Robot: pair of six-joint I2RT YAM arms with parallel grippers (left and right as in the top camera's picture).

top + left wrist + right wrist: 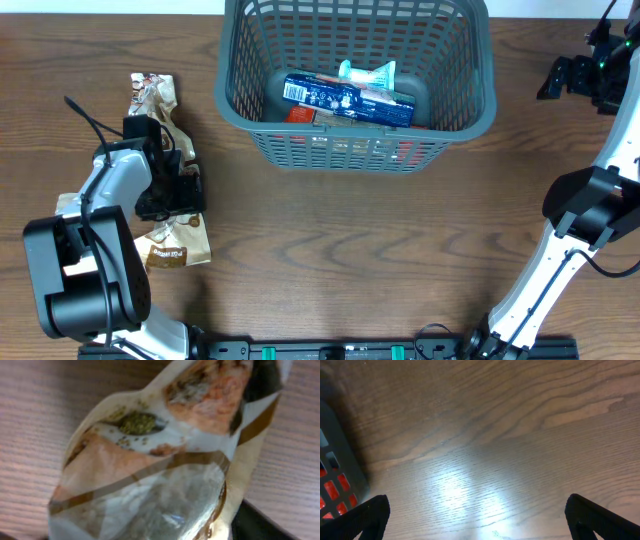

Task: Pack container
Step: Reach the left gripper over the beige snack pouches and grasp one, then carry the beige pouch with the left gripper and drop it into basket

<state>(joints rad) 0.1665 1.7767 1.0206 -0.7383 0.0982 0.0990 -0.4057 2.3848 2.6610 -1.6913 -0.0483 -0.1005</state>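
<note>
The blurred snack packet overflows the left wrist view, and its print is unreadable.

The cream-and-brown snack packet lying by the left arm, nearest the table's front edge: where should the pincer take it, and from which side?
Probably from straight above. The packet lies flat on the table, so no edge can be got under; its crumpled film gives raised folds to pinch across the narrow width.
</note>
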